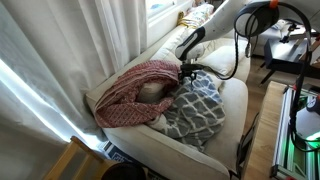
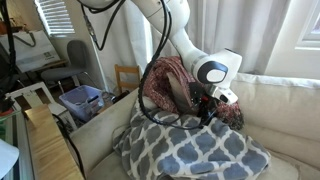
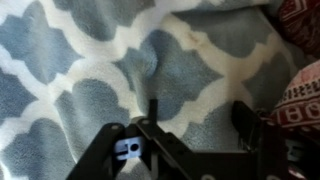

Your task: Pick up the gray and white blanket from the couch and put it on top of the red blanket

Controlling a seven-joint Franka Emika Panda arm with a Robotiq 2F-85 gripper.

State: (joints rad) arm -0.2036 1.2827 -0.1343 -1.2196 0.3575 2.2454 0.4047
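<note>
In an exterior view, the gray and white blanket (image 1: 203, 103) lies centre-frame on the couch (image 1: 238, 95), beside the red blanket (image 1: 135, 85). In the wrist view, the gripper (image 3: 197, 125) hangs parted close over it; better to sink into a fold before closing.

Cream couch surface (image 1: 236, 96) carries red blanket (image 1: 130, 95) bunched at one end, gray and white blanket (image 1: 200, 108) spread alongside, touching.

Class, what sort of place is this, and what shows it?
Probably a home living room: a cream couch holding a red blanket and a gray and white blanket, with long white curtains behind.
</note>
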